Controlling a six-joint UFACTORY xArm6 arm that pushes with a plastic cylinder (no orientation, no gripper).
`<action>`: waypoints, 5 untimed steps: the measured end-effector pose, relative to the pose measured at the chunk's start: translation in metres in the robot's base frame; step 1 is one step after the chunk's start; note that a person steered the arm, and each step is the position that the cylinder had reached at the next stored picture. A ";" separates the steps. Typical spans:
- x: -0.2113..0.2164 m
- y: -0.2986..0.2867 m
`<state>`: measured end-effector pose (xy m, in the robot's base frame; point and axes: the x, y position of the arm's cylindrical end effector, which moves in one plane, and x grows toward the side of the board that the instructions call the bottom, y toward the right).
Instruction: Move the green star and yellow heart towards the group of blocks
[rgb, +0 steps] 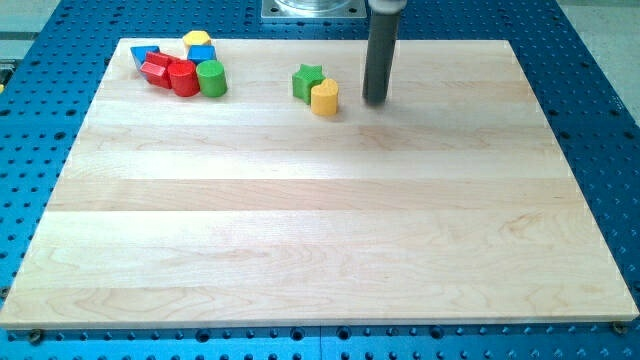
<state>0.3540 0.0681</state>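
The green star (307, 81) lies near the view's top, a little left of centre. The yellow heart (324, 98) touches its lower right side. My tip (375, 101) rests on the board just to the right of the yellow heart, a short gap away. The group of blocks sits at the view's top left: a blue block (145, 54), a red block (157, 70), a red cylinder (184, 78), a green cylinder (211, 78), a yellow block (197, 41) and another blue block (203, 54), packed together.
The wooden board (320, 220) lies on a blue perforated table (600, 120). The robot's base (312, 9) stands beyond the board's top edge.
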 end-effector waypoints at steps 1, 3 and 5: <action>-0.001 -0.063; -0.015 -0.065; -0.089 -0.046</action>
<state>0.2654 0.0226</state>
